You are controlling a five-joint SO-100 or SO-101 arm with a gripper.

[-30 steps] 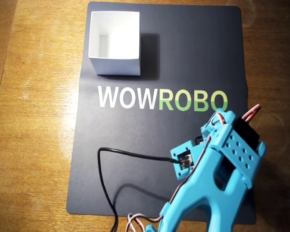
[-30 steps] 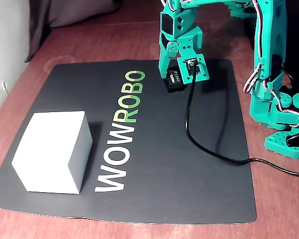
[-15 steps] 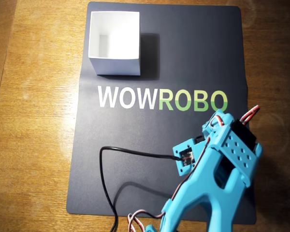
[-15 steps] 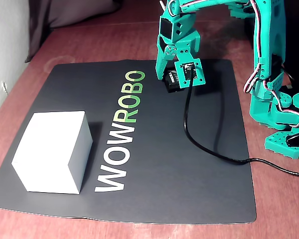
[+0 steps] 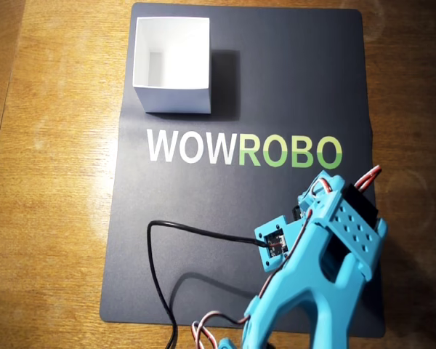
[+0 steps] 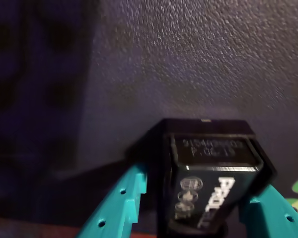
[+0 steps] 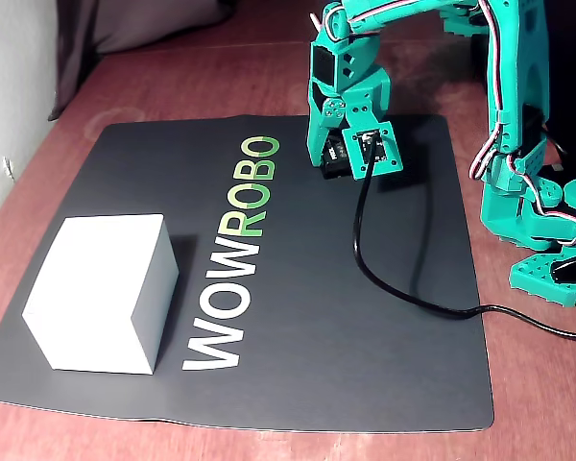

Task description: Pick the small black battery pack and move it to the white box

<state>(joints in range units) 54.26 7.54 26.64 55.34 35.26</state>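
The small black battery pack, with white PROCELL lettering, fills the lower middle of the wrist view. My gripper is part open around it, one teal finger on each side. In the fixed view the gripper is around the battery pack at the mat's far edge, past the green "BO" letters, at or just above the mat. In the overhead view the arm hides the pack. The white box stands open-topped at the mat's top left, far from the gripper; it also shows as the white box in the fixed view.
A black mat printed WOWROBO covers the wooden table. A black cable runs from the wrist camera across the mat to the right. The arm's base stands right of the mat.
The gripper has come down slightly around the battery pack. The box has not moved.
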